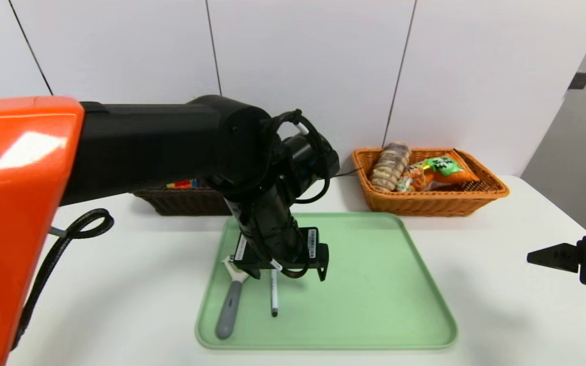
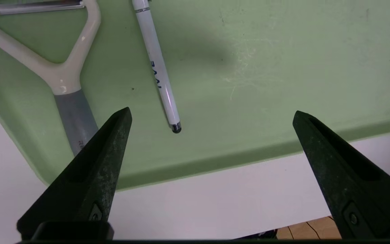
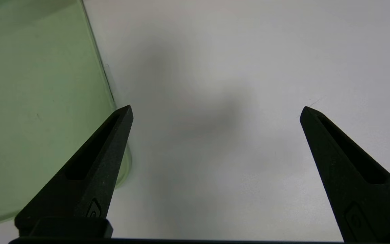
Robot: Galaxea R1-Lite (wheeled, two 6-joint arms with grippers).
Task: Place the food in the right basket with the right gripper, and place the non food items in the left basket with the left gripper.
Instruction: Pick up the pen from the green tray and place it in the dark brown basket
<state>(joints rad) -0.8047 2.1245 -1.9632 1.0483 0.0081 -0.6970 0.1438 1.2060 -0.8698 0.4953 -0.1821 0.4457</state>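
Peeler [image 1: 230, 297] and pen [image 1: 274, 295], the two non-food things left, lie side by side near the front-left corner of the green tray [image 1: 374, 284] on the table [image 1: 501, 305], under the left tool [image 1: 288, 269], which hangs spread wide and empty. Larger and likely stiff and light, the peeler looks best pinched across its grey handle. Slim and smooth, the pen may roll, so mid-barrel seems safest; the right tool [image 1: 532, 257] is parked, released, at the table's right.
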